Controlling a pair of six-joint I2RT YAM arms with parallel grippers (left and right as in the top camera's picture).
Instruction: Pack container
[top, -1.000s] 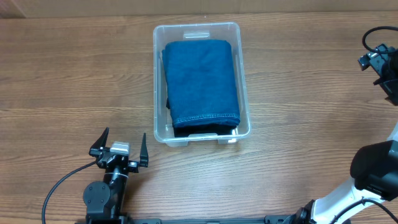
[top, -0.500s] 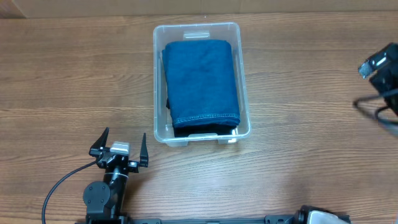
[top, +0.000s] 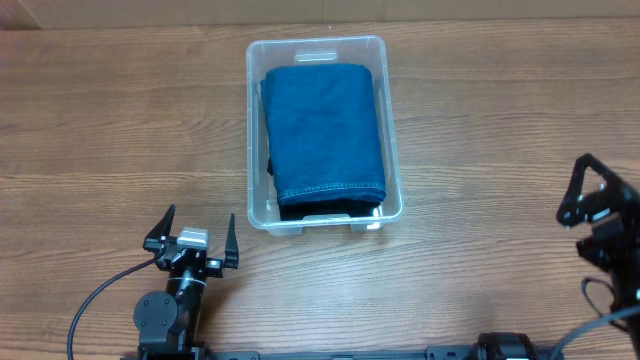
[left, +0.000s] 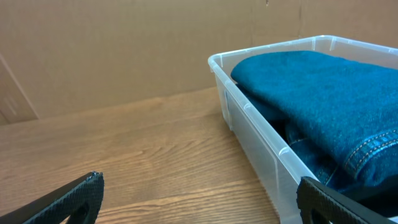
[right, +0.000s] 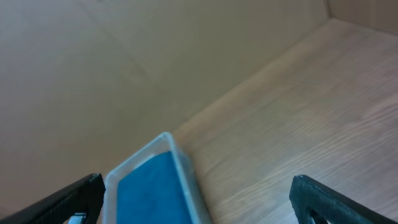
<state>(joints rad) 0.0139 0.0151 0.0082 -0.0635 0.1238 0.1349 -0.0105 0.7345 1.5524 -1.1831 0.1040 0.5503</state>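
Observation:
The clear plastic container (top: 258, 130) stands upright at the middle of the wooden table, with folded blue denim jeans (top: 325, 125) lying inside it. It also shows in the left wrist view (left: 261, 149) and the right wrist view (right: 177, 158). My left gripper (top: 193, 235) is open and empty near the front edge, left of and in front of the container. My right gripper (top: 598, 205) is open and empty at the far right, well clear of the container.
A brown cardboard wall (left: 124, 50) runs along the back of the table. Bare wooden tabletop (top: 120, 120) lies on both sides of the container.
My right arm has swung from the upper right edge down toward the front right of the table. The left arm, container and jeans have not moved.

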